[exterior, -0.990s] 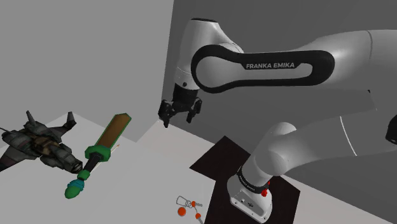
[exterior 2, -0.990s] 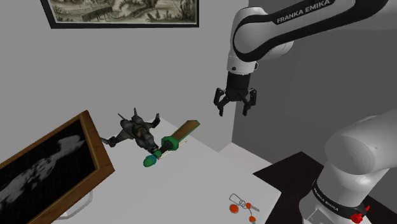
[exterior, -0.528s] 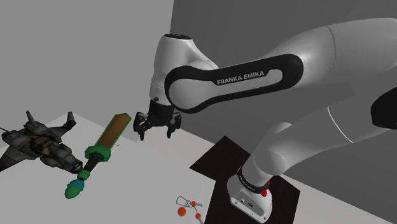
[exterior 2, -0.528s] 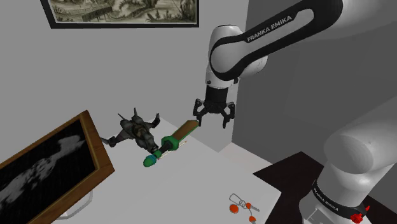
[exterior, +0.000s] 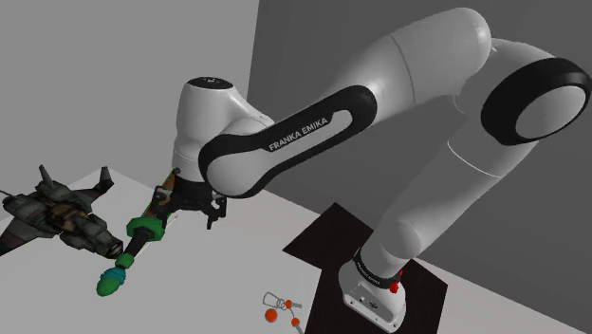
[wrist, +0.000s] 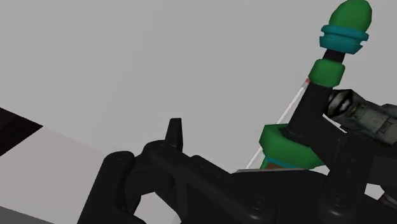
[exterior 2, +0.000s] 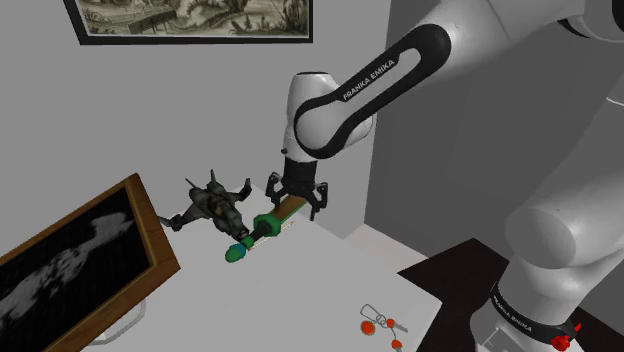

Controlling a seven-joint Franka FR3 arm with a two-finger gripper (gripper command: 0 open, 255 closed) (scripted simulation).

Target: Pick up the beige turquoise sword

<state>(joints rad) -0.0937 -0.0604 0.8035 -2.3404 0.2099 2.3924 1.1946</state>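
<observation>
1. Currently, the tool [exterior 2: 296, 202] stands wide open, holding nothing, poised over the blade of the sword [exterior 2: 262, 226].
2. The sword lies on the desk [exterior: 209, 275], green hilt toward 7 o'clock in the shoulder view.
3. A toy jet [exterior: 52, 213] sits at its 9 o'clock.
4. Status: approach still under way; closing and lifting remain.

There is one sword [exterior: 142, 231] and one dark model fighter plane [exterior: 52, 213]. Framed pictures number two: one wall picture [exterior 2: 190, 18] at the far side and one wood-framed picture [exterior 2: 70, 260] at the near left. One small wire item [exterior: 281, 308] carries three orange beads. There is one white arm [exterior: 285, 142] and one dark mat [exterior: 318, 242].
</observation>
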